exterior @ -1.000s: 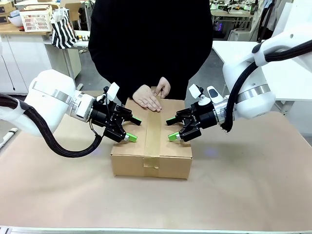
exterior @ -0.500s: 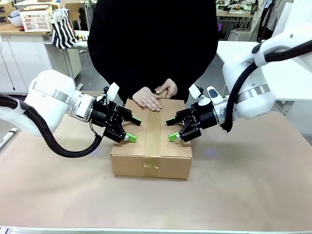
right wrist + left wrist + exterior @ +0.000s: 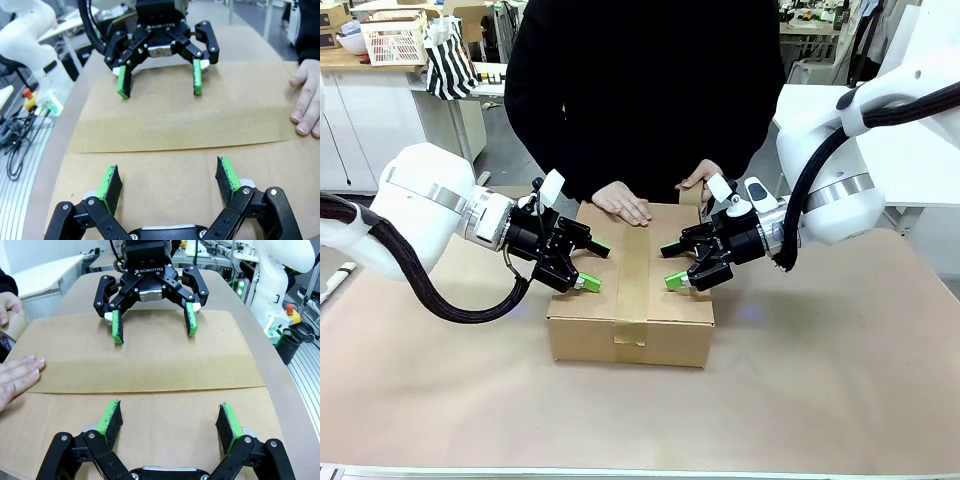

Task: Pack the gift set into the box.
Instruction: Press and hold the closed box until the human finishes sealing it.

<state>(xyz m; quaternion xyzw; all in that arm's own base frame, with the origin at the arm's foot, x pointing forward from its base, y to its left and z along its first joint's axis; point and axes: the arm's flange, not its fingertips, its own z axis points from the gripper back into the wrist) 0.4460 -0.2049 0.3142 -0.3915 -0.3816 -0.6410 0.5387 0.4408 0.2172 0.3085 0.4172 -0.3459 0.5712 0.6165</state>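
A: Box [image 3: 630, 275] is seen closed at mid tabletop [image 3: 820, 380], flaps down, tape strip [image 3: 633, 270] run along the seam from far edge over the near face.

B: Gift set?

A: Not made out; nothing but closed flaps is shown from above.

B: Left hand [image 3: 590, 265]?

A: Held low over the box's left half, pointed inward. Fingers are spread wide, nothing between the green pads [image 3: 110, 416]. Whether the pads touch the cardboard cannot be told.

B: Right hand [image 3: 672, 266]?

A: Mirrored over the box's right half, facing the left one across the tape. Also spread wide and empty. In the right wrist view its own pads [image 3: 227, 172] are seen just above plain cardboard, with the left hand [image 3: 160, 85] opposite beyond the tape strip [image 3: 180, 127].

B: And the left wrist view?

A: Same arrangement reversed: right hand [image 3: 152, 326] at the far side of the strip [image 3: 150, 372], both sets of fingers apart.

B: The person?

A: Stood at the far side in a black top. One palm [image 3: 622, 203] is laid flat on the box's far edge, near the tape. The other [image 3: 698, 180] is held near the far right corner, partly hidden behind the right arm; contact cannot be told.
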